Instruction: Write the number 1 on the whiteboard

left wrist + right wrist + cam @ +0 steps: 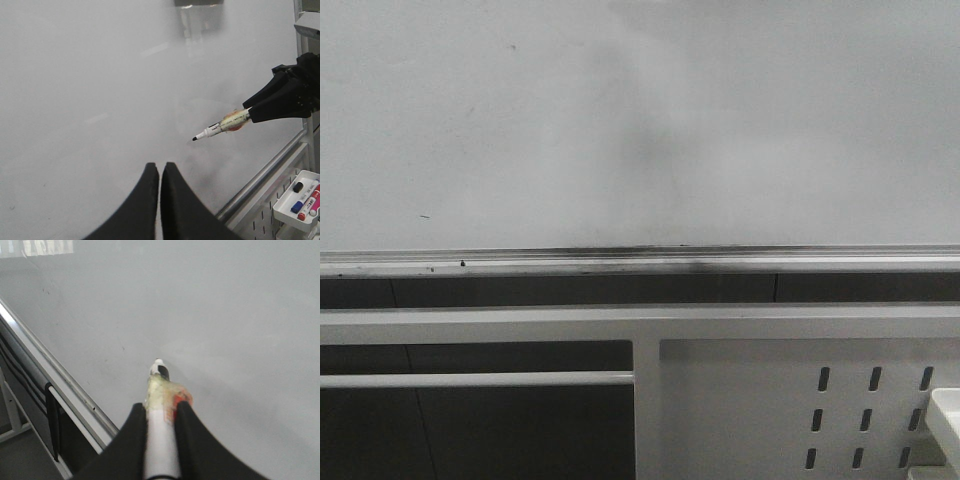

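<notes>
Whiteboard [640,120], one: a large pale grey-white board that fills the wall ahead, smooth, faintly smudged with grey near its middle and marked by a few tiny dark specks. No drawn stroke of the number 1 shows on it in any view.

Silver rail [640,262], one: runs along the board's lower edge, darkened with ink grime around its centre.

White perforated metal panel [800,400], one: mounted below the rail on the right, with rows of slanted slots; white frame bars run beside it, with dark panelling behind.

Right gripper [250,114], one: black, its fingers closed on a white marker [222,126] wrapped in yellowish tape with a red piece on the barrel. The dark tip points at the board; contact cannot be told.

Left gripper [159,172], one: black fingers nearly together, a thin slit between them, holding nothing, pointed at the board.

White tray [295,197], one: hung on the perforated panel, holding three or so markers, blue, red and pink among them.
</notes>
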`<state>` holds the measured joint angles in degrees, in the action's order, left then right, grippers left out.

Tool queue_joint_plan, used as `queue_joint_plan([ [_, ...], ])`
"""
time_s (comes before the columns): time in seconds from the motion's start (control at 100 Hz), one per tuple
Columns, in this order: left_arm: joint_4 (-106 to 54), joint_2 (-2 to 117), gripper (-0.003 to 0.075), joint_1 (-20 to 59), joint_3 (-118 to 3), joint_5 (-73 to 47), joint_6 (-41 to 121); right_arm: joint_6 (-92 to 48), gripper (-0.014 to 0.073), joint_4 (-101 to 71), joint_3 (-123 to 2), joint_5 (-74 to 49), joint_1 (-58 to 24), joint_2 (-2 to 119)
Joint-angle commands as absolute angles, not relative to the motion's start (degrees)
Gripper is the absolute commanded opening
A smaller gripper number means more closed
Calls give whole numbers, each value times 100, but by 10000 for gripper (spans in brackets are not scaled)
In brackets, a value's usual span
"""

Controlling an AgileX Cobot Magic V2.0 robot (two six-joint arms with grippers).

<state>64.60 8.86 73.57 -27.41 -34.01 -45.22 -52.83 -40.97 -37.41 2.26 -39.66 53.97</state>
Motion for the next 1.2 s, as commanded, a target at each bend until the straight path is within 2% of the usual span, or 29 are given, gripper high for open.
queue_joint_plan([
  [0.0, 6656, 1011, -20, 7404, -2874, -3249, -4528, -5352, -69, -3996, -3963, 654, -3973, 5352],
  [0.4, 6646, 1011, -20, 7404, -2874, -3199, -4528, -5352, -69, -3945, -3963, 1149, -3973, 5428],
  [0.96, 6590, 1011, -20, 7404, -2874, -3188, -4538, -5352, -69, -3943, -3952, 945, -3987, 6828],
  [1.19, 5832, 1038, -19, 7404, -2861, -3106, -4516, -5341, -69, -3891, -3963, -374, -4656, 6465],
])
